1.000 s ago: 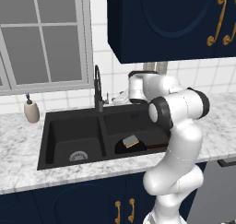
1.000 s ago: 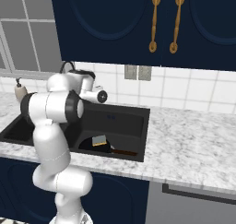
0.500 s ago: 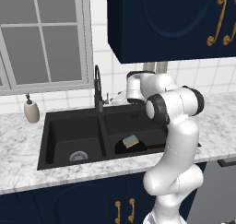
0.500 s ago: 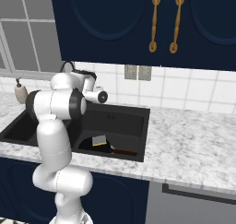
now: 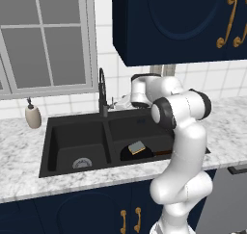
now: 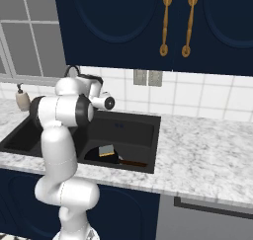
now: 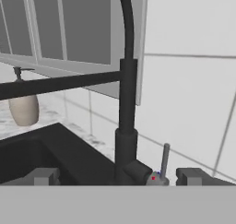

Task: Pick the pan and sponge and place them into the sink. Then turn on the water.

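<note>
Black pan (image 5: pixel 137 152) with its brown handle lies in the right basin of the sink (image 5: pixel 58 132), and the yellow sponge (image 5: pixel 137 147) rests on top of the pan; both sit below and nearer the robot than the gripper (image 7: pixel 117 177). The gripper hangs just in front of the base of the dark gooseneck faucet (image 7: pixel 125 126), its two finger tips spread wide apart with nothing between them but the faucet's body beyond. The faucet's thin side lever (image 7: pixel 164 159) stands upright just ahead, toward the right finger tip (image 7: pixel 193 176). A beige soap dispenser (image 7: pixel 23 107) stands well off to the left, past the sink's far corner.
</note>
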